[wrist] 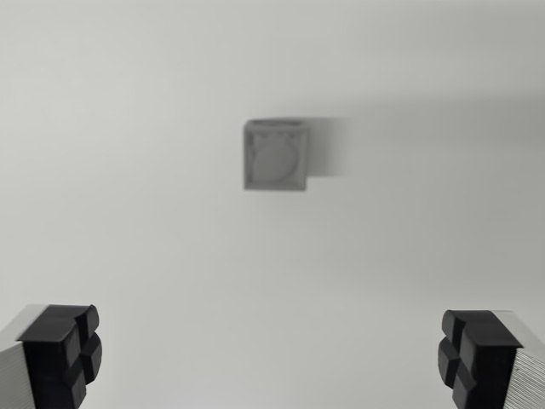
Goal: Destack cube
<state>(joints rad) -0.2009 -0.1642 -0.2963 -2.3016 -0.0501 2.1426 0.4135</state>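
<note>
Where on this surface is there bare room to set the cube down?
Nearly everywhere: the pale surface lies bare left of the grey cube, below it down to the open tool, and right beyond its shadow. Only the cube's own spot is taken.

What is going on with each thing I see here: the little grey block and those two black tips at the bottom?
grey cube: resting on the white surface, untouched, blurred; whether it is one cube or a stack cannot be told.
gripper: open, fingers wide apart, holding nothing, away from the cube.
</note>
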